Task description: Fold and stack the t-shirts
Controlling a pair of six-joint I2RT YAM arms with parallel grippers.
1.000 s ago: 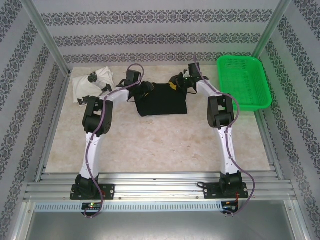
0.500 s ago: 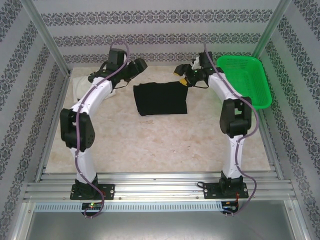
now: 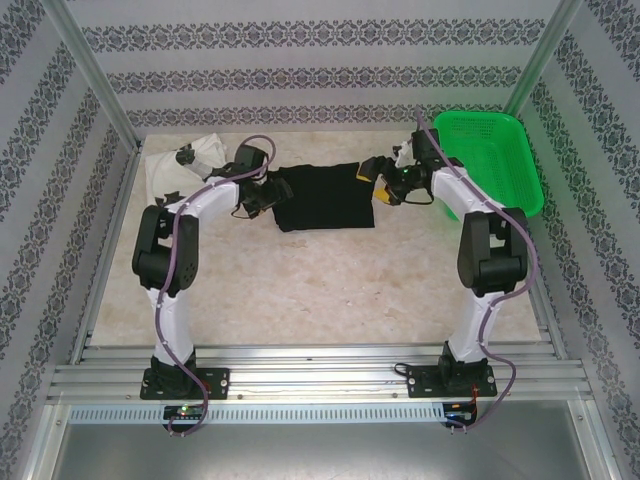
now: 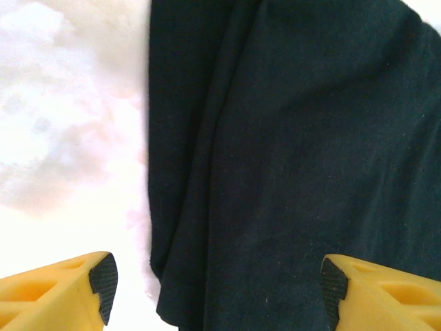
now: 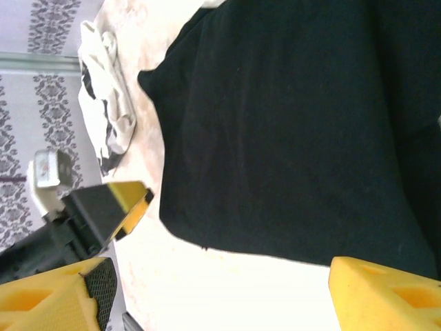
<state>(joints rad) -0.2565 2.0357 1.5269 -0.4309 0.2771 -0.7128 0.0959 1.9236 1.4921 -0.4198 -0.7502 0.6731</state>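
Looking first at the green basket (image 3: 490, 165), just right of the right gripper (image 3: 373, 183), we see its mesh floor and walls; the folded black t-shirt (image 3: 325, 198) lies flat on the table (image 3: 320, 290) between the right gripper and the left gripper (image 3: 268, 193), and the crumpled white t-shirt (image 3: 190, 160) sits beyond and left of the latter. Both pairs of jaws stand spread, pinching nothing, each at a side edge of the black t-shirt, with open tabletop nearer the bases. The left wrist view puts one pad (image 4: 103, 279) over table and the other over black cloth, while the right wrist view looks across that cloth to the white t-shirt.
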